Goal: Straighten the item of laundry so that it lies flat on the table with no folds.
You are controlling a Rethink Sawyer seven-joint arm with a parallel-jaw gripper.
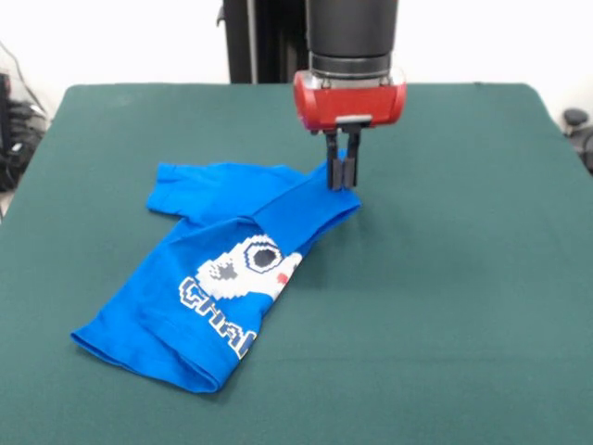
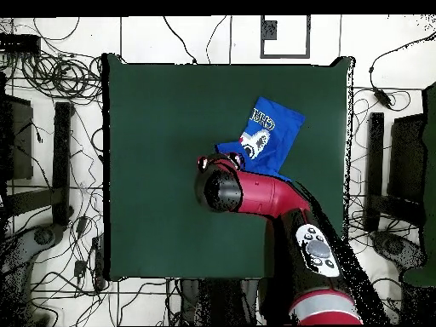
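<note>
gripper (image 1: 342, 174) pinched shut on the folded shirt's (image 1: 218, 278) edge, near the worktop's (image 1: 463, 278) middle.

- T-shirt (image 1: 185, 306) (image 2: 274, 129): bright blue, with a print in white, black and a spot of red; blocky white lettering outlined in dark blue below it.
- Table (image 1: 445, 306) (image 2: 162, 170): dark green top, plain.
- Gripper (image 1: 341, 176): black fingers under a red housing; arm (image 2: 264, 196) above is black and red.
- Floor around table: white, strewn with black cables.
</note>
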